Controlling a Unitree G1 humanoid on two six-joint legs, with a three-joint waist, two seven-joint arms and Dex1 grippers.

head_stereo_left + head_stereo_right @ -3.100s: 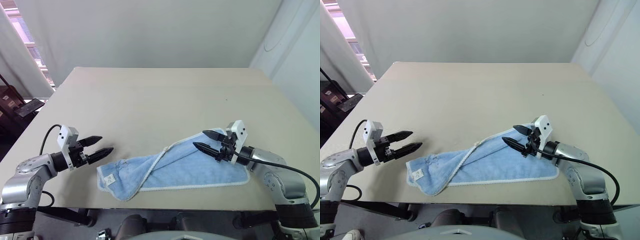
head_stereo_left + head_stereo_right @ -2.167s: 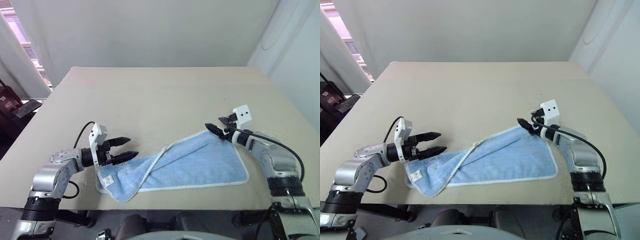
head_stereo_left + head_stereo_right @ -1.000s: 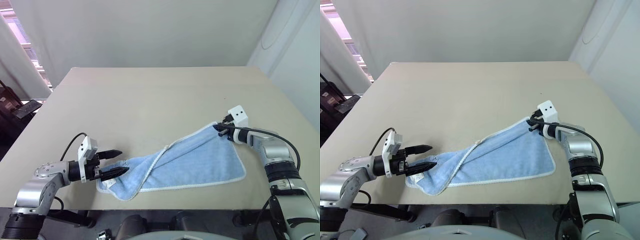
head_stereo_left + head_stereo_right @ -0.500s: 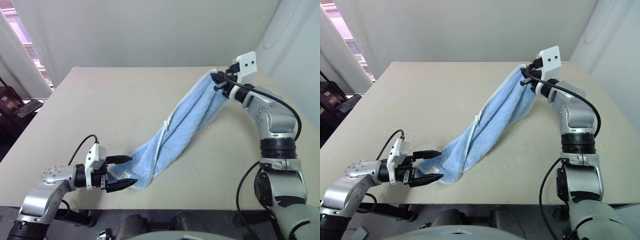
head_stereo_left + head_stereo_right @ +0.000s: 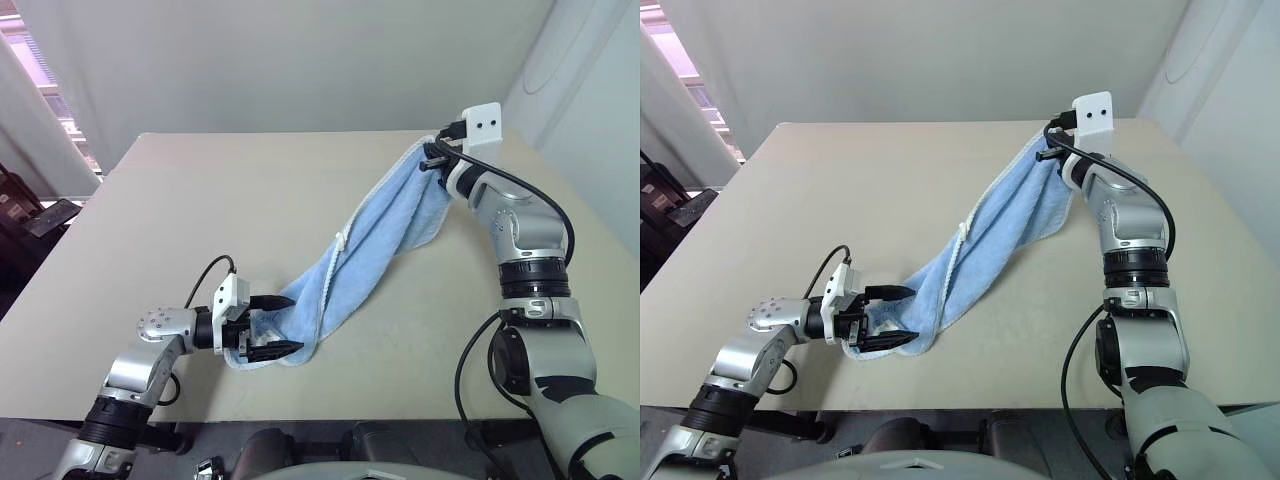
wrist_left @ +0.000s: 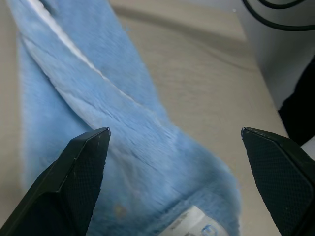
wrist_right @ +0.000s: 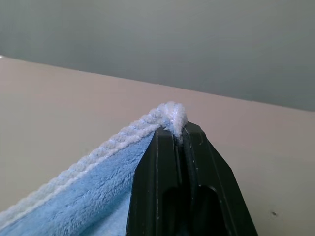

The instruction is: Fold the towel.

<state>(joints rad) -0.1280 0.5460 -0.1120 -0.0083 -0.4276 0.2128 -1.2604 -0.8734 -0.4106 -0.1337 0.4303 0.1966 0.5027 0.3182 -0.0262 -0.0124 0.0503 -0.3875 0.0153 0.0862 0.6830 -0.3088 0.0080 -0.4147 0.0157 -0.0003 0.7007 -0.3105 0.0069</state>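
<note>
The light blue towel [image 5: 372, 232] hangs in a twisted diagonal band. Its top corner is pinched in my right gripper [image 5: 433, 160], which is shut on it high over the table's far right. In the right wrist view the white-edged corner [image 7: 171, 114] pokes out above the closed fingers [image 7: 157, 187]. The towel's lower end rests on the table [image 5: 190, 210] near the front. My left gripper [image 5: 292, 323] is open there, one finger on each side of that end. The left wrist view shows blue cloth [image 6: 113, 142] and a white tag [image 6: 191, 220] between the spread fingers [image 6: 83, 167].
The beige table reaches back to a plain wall, and its front edge passes under my left arm. Dark furniture [image 5: 35, 215] stands off the table's left side. A black cable [image 5: 205, 275] loops over my left wrist.
My right gripper has lifted the towel's corner high off the table and holds it there. My left gripper has slid right, so its open fingers now straddle the towel's lower end.
</note>
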